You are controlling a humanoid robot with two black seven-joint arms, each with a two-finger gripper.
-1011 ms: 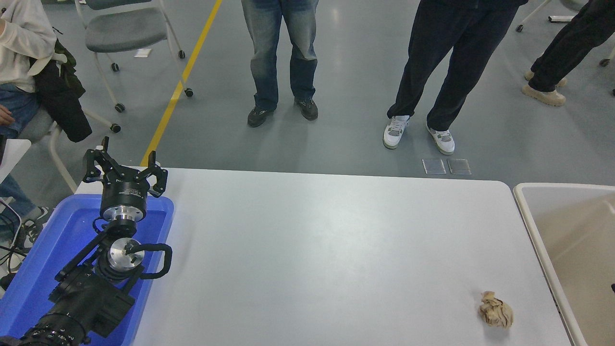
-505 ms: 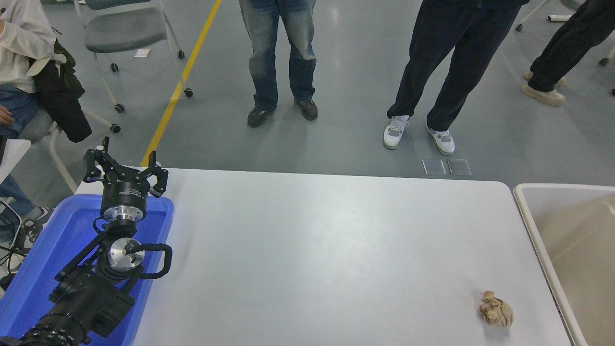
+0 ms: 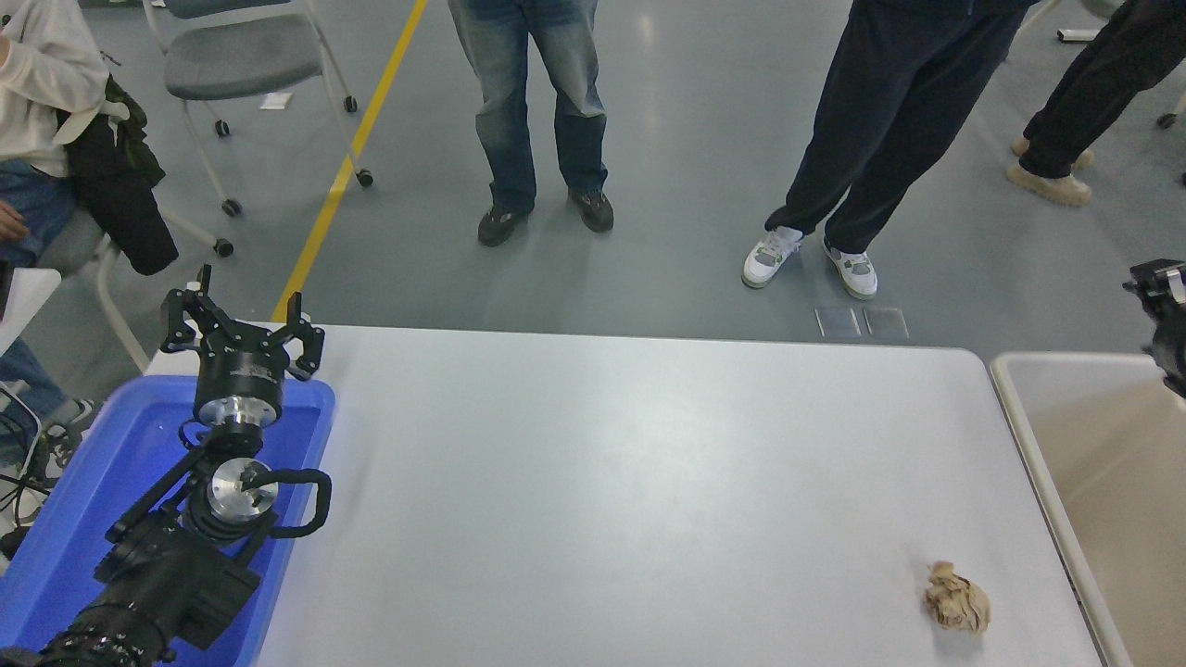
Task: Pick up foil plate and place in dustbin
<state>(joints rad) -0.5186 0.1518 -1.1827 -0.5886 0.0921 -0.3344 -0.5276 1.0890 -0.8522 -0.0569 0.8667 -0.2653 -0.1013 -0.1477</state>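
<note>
The white table [image 3: 602, 482] fills most of the view, its far edge running across the middle of the picture. Off its right end stands the beige dustbin [image 3: 1019, 408], only its left rim and part of its pale inside showing; what shows of the inside holds nothing, and the foil plate is nowhere in view.

At the table's left end lies a blue plastic tub [image 3: 306, 408], and the left arm reaches over it from the lower left corner. The left gripper [image 3: 243, 320] hangs past the tub's far rim with its black fingers spread wide apart and nothing between them.

Beyond the table, on the grey floor, stand several people: one in blue jeans [image 3: 528, 93], one in dark trousers and white trainers [image 3: 880, 111], a third at the top right, and a seated person in a pale top at the far left. A grey wheeled chair [image 3: 241, 56] stands beside a yellow floor line [image 3: 352, 157].

At the right edge, above the dustbin's far corner, a small black part of the right gripper [image 3: 1166, 310] comes into view; too little shows to tell how its fingers stand.

Near the table's front right corner, close to the dustbin's rim but apart from it, lies a small crumpled tan paper wad [image 3: 956, 599].
</note>
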